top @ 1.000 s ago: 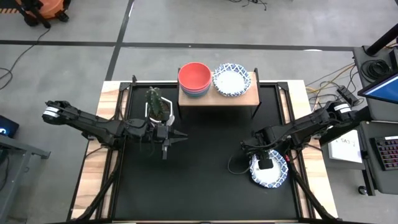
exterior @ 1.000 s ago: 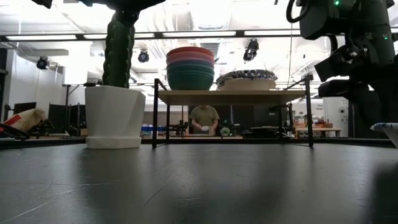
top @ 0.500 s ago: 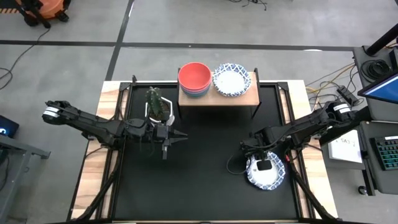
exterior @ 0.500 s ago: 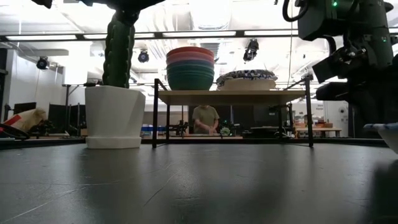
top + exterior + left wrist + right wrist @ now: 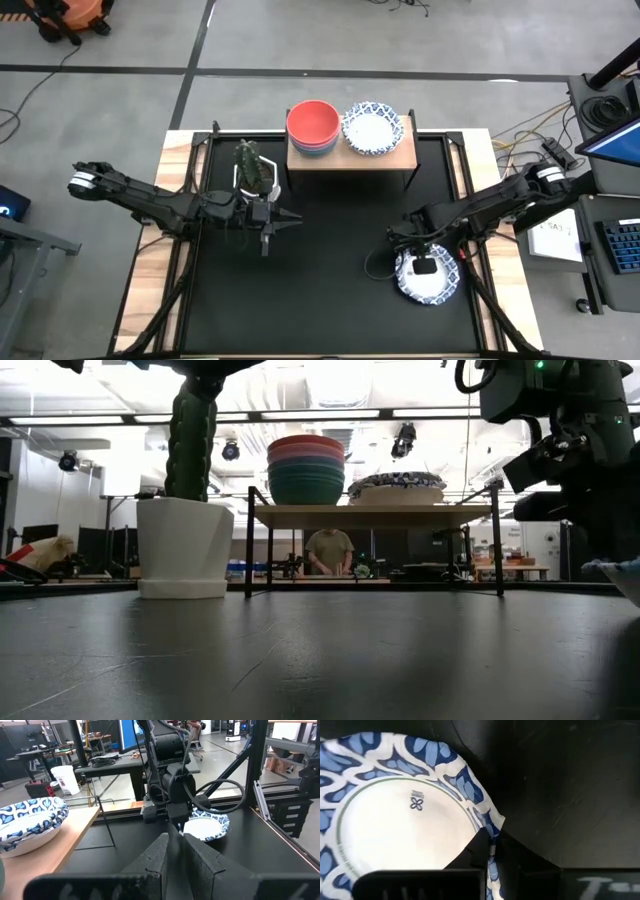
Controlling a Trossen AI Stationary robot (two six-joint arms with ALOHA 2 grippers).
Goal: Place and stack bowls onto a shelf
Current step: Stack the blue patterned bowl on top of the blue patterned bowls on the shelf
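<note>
A blue-and-white patterned bowl (image 5: 428,278) is at the table's right near part; it also shows in the right wrist view (image 5: 395,820) and the left wrist view (image 5: 206,826). My right gripper (image 5: 412,262) is shut on its rim. The light-wood shelf (image 5: 352,152) stands at the far middle and carries a stack of plain bowls with a red one on top (image 5: 312,124) and a stack of patterned bowls (image 5: 372,128). My left gripper (image 5: 290,218) is shut and empty, above the table near the cactus pot. My right gripper pinches the bowl's rim (image 5: 492,827) on its left side between its two fingers, one finger (image 5: 479,849) inside the bowl and one outside. The fingers come from above, pointing down. I cannot tell whether the bowl's base is on the table.
A white pot with a cactus (image 5: 255,172) stands left of the shelf, just behind my left gripper. The black table top (image 5: 330,290) is bare between the two arms. A person (image 5: 328,550) stands in the room beyond the shelf.
My right gripper has gone a little toward the table's left edge with the patterned bowl, which has shifted with it.
</note>
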